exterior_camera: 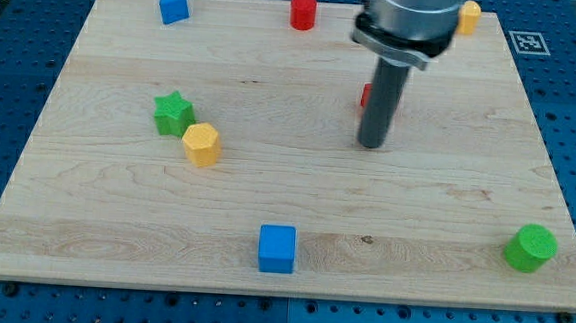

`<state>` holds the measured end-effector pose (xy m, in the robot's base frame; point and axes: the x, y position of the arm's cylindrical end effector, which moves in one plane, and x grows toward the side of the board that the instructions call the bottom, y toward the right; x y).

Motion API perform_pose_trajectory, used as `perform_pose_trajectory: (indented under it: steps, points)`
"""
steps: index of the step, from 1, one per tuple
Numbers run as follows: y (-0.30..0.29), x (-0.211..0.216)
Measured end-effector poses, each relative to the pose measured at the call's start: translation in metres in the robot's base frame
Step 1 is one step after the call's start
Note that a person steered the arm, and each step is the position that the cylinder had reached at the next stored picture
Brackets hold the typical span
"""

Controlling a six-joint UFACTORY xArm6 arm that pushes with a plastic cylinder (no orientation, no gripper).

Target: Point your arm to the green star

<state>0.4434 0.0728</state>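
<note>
The green star point(174, 112) lies on the wooden board point(286, 191) at the view's left of centre. A yellow hexagonal block point(201, 143) touches it at its lower right. My tip point(371, 144) rests on the board well to the right of the star, about a third of the board's width away. A red block point(366, 95) is mostly hidden behind the rod, just above the tip.
A blue block point(173, 6) sits at the top left, a red cylinder point(303, 11) at the top centre, a yellow block point(468, 16) at the top right. A blue cube point(277, 248) lies at the bottom centre, a green cylinder point(530, 247) at the bottom right.
</note>
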Motion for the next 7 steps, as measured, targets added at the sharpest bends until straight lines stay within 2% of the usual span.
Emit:
perform_pose_trajectory:
  steps: [3,5,6,7]
  points:
    - [-0.026,-0.006]
    - [-0.142,-0.054]
    - [-0.221,-0.056]
    - [-0.27,-0.056]
